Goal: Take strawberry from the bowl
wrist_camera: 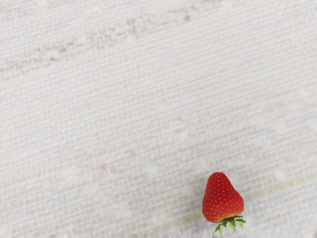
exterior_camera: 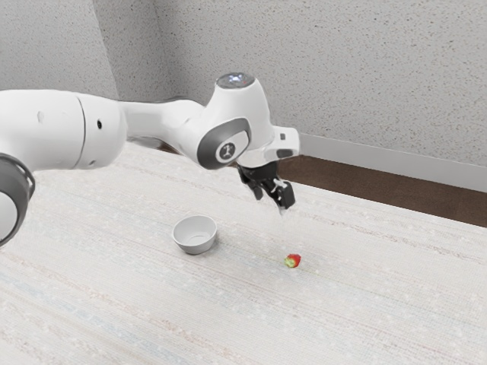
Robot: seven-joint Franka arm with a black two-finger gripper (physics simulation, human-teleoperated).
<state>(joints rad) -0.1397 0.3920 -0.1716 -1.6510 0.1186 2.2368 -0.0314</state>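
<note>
Table point(exterior_camera: 114, 304) and room come first for us in the exterior view: whitish top, woven grain, faint brown and bluish streaks. Past its far edge we see a dark brown floor point(exterior_camera: 380, 188), a pale skirting point(exterior_camera: 380, 161) and grey speckled walls point(exterior_camera: 342, 68) meeting in a corner toward the exterior view's left. Our white arm point(exterior_camera: 103, 129) reaches in from that side. Its dark ring bears a round emblem point(exterior_camera: 227, 151), and a disc point(exterior_camera: 235, 80) on top has a small bluish mark, both too small for us to read. Our gripper point(exterior_camera: 272, 203) hangs above the table, fingers apart. The strawberry point(exterior_camera: 295, 260) lies on the table, outside the bowl point(exterior_camera: 195, 244), well in from the far edge; the bowl stands toward the exterior view's left of it.

In the wrist view we see the strawberry on its side on the weave, leaves at one end. A yellowish-green streak passes beneath it, and a brownish speckled stripe runs well apart from it.
</note>
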